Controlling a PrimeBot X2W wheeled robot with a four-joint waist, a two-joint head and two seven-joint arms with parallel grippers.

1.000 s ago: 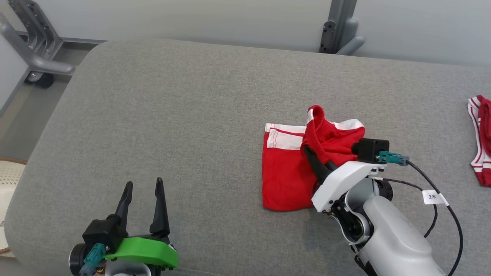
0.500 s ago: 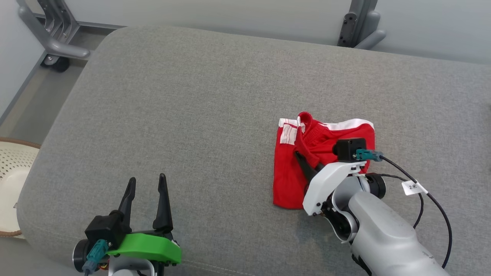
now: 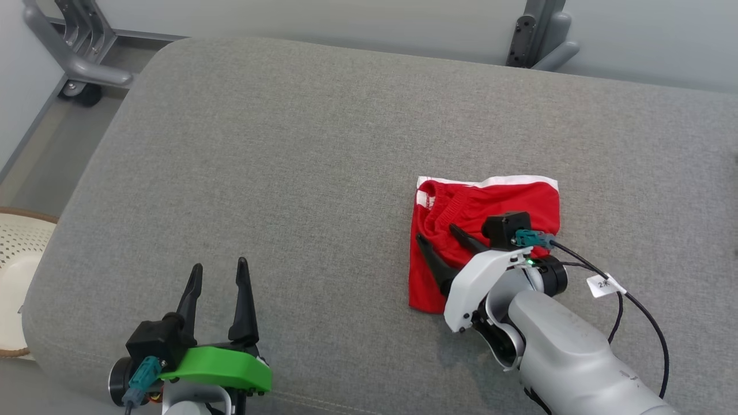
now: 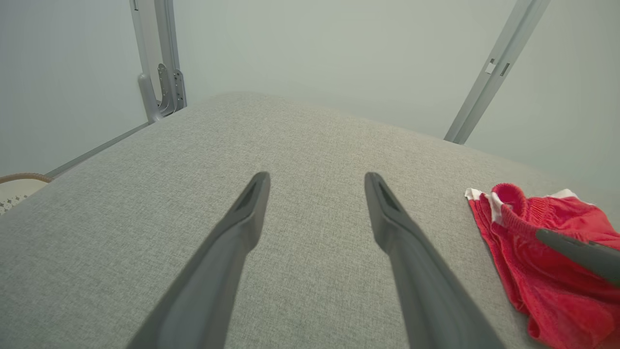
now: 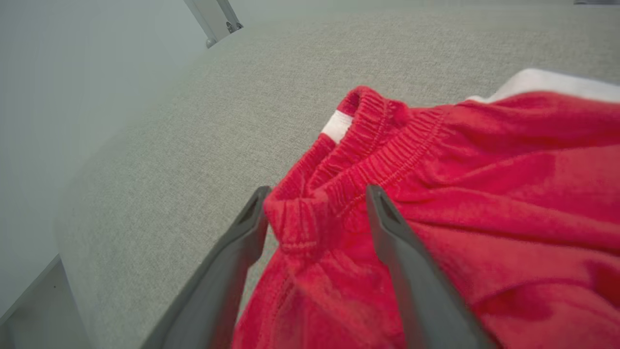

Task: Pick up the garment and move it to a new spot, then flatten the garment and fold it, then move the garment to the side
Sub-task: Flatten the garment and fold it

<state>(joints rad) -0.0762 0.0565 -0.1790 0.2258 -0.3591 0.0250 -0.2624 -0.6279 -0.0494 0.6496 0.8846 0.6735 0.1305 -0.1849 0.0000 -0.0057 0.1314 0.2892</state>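
The garment (image 3: 490, 213) is a pair of red shorts with white trim, lying folded over on the grey cushion (image 3: 288, 144), right of centre. My right gripper (image 3: 436, 235) stands open over its left half, fingers spread on either side of the bunched elastic waistband (image 5: 339, 179); nothing is gripped. Low at the front left, my left gripper (image 3: 220, 272) hovers open and empty above bare cushion. The left wrist view has the garment (image 4: 533, 252) at its right edge, with one dark finger of the right gripper across it.
The cushion's rounded left edge (image 3: 86, 190) drops to the floor, where a woven basket (image 3: 14, 271) sits. Grey metal frame legs (image 3: 75, 52) stand at the back left and another (image 3: 539, 34) at the back right. A cable (image 3: 640, 305) trails from the right wrist.
My right gripper has opened and let go of the raised waistband, which is still bunched up between the open fingers. The head camera shifted, so another red-and-white garment left the right edge.
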